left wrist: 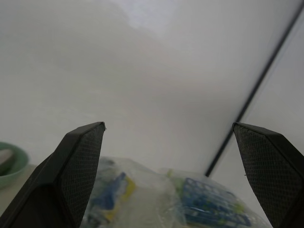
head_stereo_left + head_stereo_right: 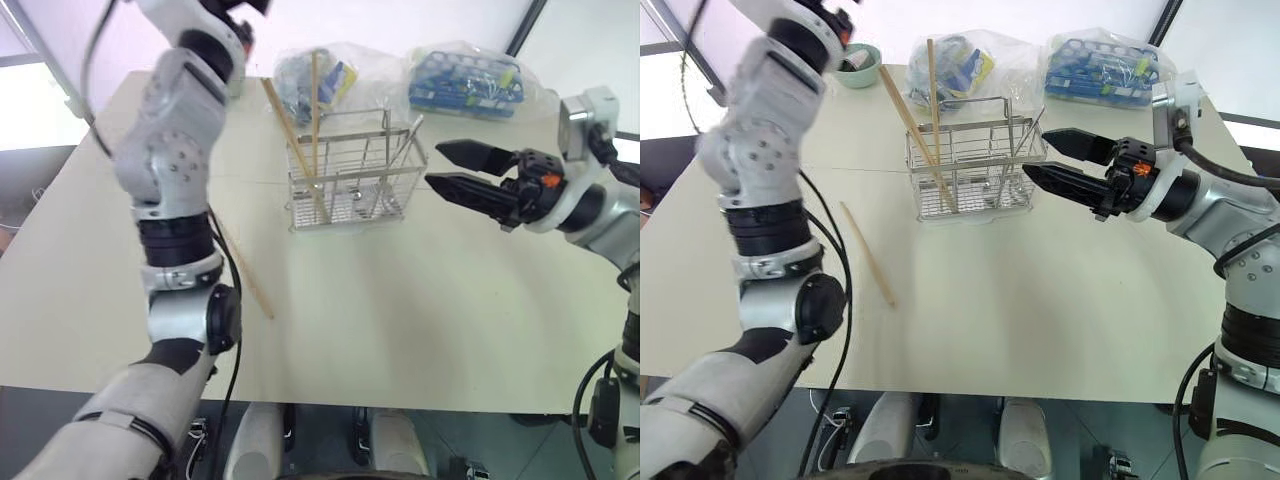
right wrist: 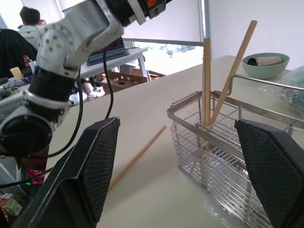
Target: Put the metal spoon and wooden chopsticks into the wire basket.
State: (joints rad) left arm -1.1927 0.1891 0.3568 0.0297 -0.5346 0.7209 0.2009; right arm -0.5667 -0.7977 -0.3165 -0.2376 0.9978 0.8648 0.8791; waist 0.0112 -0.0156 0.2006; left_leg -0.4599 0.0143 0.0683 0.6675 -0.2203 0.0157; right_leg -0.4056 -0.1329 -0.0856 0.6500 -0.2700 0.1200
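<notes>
Both sets of jaws stand spread and empty: left gripper (image 1: 168,175) raised high above the table (image 2: 420,330), right gripper (image 2: 1060,160) level beside the wire basket (image 2: 975,175). Two wooden chopsticks (image 2: 930,95) lean upright in it, the metal spoon (image 2: 408,145) too. One loose chopstick (image 2: 867,252) lies flat, long axis running away from the robot, nearer the left arm, which I'd judge should fetch it

Setting: office or lab workroom, used as a test area.
Work surface: plain cream table (image 2: 1040,330), bare apart from a few props.
Background: desks with a laptop (image 3: 111,50), cardboard boxes (image 3: 128,78), seated person (image 3: 29,23).
Windows: roller blind (image 3: 175,21) lowered.
Props: bagged blue items (image 2: 465,80), green bowl (image 3: 266,64).
</notes>
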